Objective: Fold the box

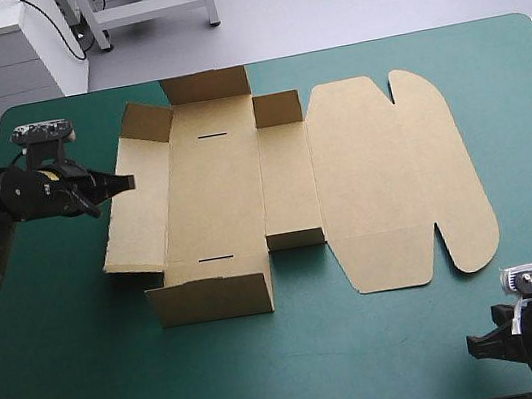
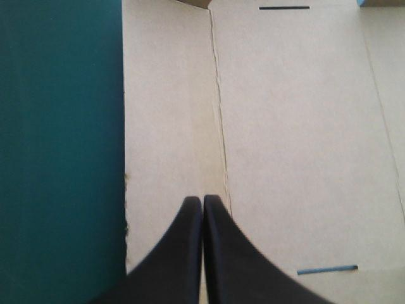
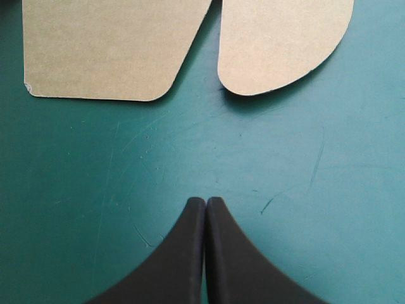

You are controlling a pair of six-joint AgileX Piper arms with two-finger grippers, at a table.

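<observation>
In the high view, the box (image 1: 344,177) lies spread across the middle of the teal-green cover (image 1: 86,339). On its left half, 2 long walls (image 1: 211,299) stand raised at the near and far sides. Its lid (image 1: 381,161) lies flat on the right. The left gripper (image 1: 125,183) is at the box's left edge, its tip over the outer panel. The right gripper (image 1: 479,340) sits well apart from the box, off its near right corner. In the left wrist view, the left gripper (image 2: 202,204) is closed to 1 point with nothing between the fingers. It is over the box (image 2: 304,126), just beside a crease (image 2: 219,114), with 2 slots (image 2: 284,7) beyond. In the right wrist view, the right gripper (image 3: 205,202) is also closed and empty over the cover (image 3: 285,190), with 2 rounded flaps (image 3: 107,44) of the box ahead.
</observation>
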